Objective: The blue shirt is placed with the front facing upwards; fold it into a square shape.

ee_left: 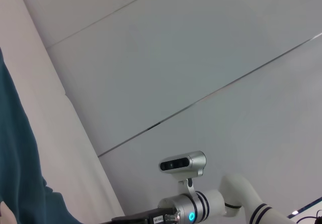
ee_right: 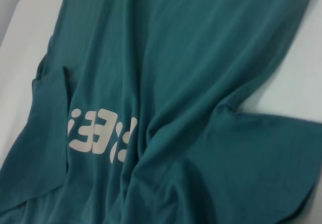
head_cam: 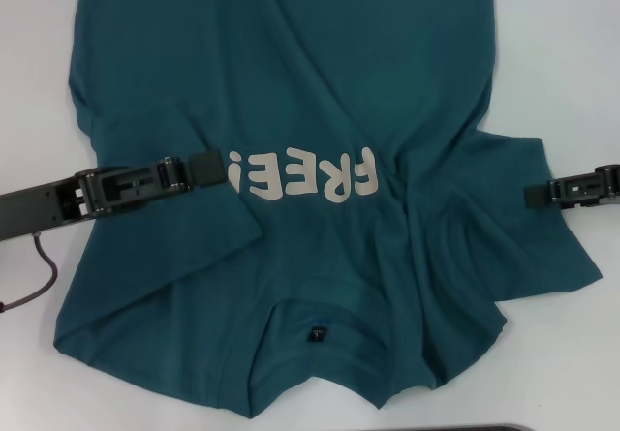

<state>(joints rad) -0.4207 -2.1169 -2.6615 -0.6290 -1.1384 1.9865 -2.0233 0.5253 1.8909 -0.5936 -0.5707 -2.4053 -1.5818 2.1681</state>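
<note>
The blue shirt [head_cam: 320, 82] lies front up on the white table [head_cam: 562, 53], collar toward me, with a small dark neck label [head_cam: 316, 334]. Cream "FREE!" lettering [head_cam: 305, 174] crosses the chest. The left sleeve side is folded inward over the body, with creases running down the right half. My left gripper [head_cam: 221, 170] is high over the shirt, just left of the lettering. My right gripper [head_cam: 528, 196] is at the outer edge of the right sleeve [head_cam: 542, 247]. The right wrist view shows the shirt [ee_right: 176, 58] and lettering [ee_right: 100, 128]. The left wrist view shows only a strip of shirt [ee_left: 15, 173].
A dark cable [head_cam: 44, 276] hangs by my left arm over bare table. A dark object [head_cam: 484, 428] shows at the near table edge. The left wrist view looks up at the wall and my right wrist camera [ee_left: 183, 163].
</note>
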